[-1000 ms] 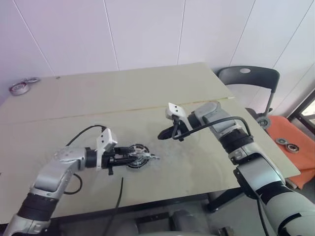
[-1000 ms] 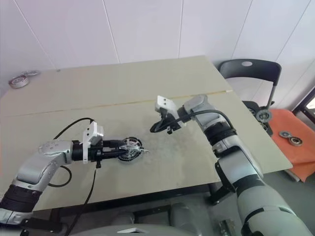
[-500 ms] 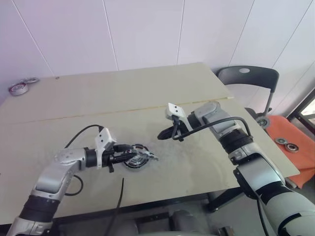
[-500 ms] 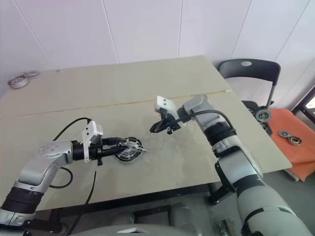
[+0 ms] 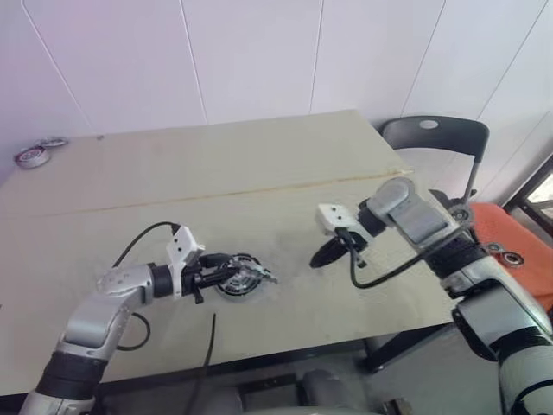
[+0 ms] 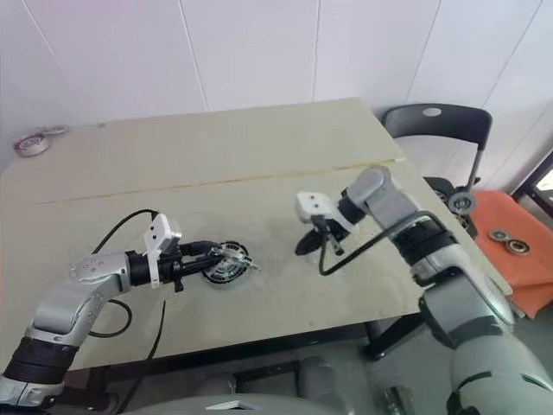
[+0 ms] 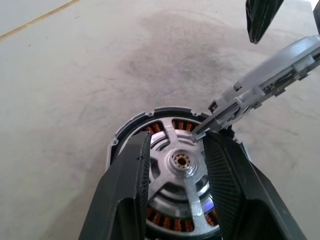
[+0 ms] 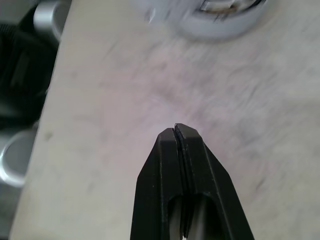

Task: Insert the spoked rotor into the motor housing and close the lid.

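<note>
Left wrist view | motor housing [image 7: 172, 165]: dark rim, copper windings, silver hub

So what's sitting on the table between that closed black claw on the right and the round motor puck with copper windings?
Nothing: the head views show only bare, scuffed tabletop between the right gripper and the motor housing.

The motor housing [image 7: 172, 172] shows brushed silvery metal and copper windings on a matt, scuffed table [image 7: 75, 75].

The motor housing [image 5: 239, 281] sits on the table [image 5: 259, 173], the left gripper [image 5: 223, 271] at it; the right gripper [image 5: 323, 257] is well to its right.
</note>
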Tool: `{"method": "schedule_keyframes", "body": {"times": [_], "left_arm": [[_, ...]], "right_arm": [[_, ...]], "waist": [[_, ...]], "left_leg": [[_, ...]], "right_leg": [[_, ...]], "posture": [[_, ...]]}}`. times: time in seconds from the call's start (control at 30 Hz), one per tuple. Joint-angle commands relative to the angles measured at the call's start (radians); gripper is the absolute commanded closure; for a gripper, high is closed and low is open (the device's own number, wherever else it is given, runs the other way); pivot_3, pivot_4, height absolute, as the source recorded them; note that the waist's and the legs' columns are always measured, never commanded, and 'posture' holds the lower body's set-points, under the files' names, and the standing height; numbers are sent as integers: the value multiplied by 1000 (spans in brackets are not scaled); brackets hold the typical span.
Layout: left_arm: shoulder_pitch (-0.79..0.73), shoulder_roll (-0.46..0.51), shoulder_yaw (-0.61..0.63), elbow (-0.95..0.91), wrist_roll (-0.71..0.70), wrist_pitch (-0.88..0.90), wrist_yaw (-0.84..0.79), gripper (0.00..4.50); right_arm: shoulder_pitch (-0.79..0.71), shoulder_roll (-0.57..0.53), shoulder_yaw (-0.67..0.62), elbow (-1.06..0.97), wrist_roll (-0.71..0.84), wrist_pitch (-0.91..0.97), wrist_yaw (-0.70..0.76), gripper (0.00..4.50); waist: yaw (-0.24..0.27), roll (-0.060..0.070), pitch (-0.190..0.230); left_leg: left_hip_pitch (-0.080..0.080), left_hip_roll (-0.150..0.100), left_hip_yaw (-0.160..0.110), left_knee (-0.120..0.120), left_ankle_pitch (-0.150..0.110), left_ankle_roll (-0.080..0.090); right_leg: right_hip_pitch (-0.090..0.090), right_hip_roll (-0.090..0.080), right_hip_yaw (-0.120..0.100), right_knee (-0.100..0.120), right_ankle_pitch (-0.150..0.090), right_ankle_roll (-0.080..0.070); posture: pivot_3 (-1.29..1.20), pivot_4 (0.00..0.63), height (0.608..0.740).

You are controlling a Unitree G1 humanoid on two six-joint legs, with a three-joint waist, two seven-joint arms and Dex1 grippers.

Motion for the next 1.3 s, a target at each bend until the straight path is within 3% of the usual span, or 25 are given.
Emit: {"method": "schedule_keyframes", "body": {"times": [0.03,0.27,0.47,0.6,0.9,1.1,1.3], "left_arm": [[-16,-14,18,-29,-8,-10,15,2758],[-10,-33,18,-41,-5,-6,33,2758],[-4,-33,26,-44,-8,-5,44,2758],[-11,-36,26,-40,-9,-4,48,2758],[-16,-52,21,-40,-4,-6,61,2758],[-12,-64,19,-46,-2,-8,76,2758],[-12,-72,19,-47,-2,-9,84,2758]], "right_arm": [[-56,50,-14,33,-3,-3,5,4500],[-63,123,-49,89,-60,-4,-10,4500],[-48,56,25,1,28,32,5,4500],[-112,73,4,-66,264,296,5,4500],[-135,92,5,-204,449,682,5,4500],[-86,92,1,-302,446,781,4,4500],[-55,148,20,-191,307,670,-54,4500]], "waist": [[-1,0,0],[13,0,0],[31,0,0],[27,0,0],[33,-1,0],[31,-1,0],[30,-1,0]], "left_leg": [[0,0,0,0,0,0],[-1,0,0,1,0,0],[-1,-1,0,0,0,0],[-1,-1,0,1,0,0],[-2,-1,-1,1,0,0],[-2,0,-1,0,0,0],[-1,0,-1,1,0,0]], "right_leg": [[0,0,0,0,0,0],[0,-1,0,0,1,-1],[0,-1,0,0,2,-4],[0,-1,0,0,2,-4],[0,-1,-1,-1,2,-4],[-1,0,-1,-1,0,0],[0,0,-1,0,0,0]], "posture": [[0,0,740],[0,0,740],[0,0,740],[0,0,740],[0,0,740],[0,0,740],[0,0,740]]}}
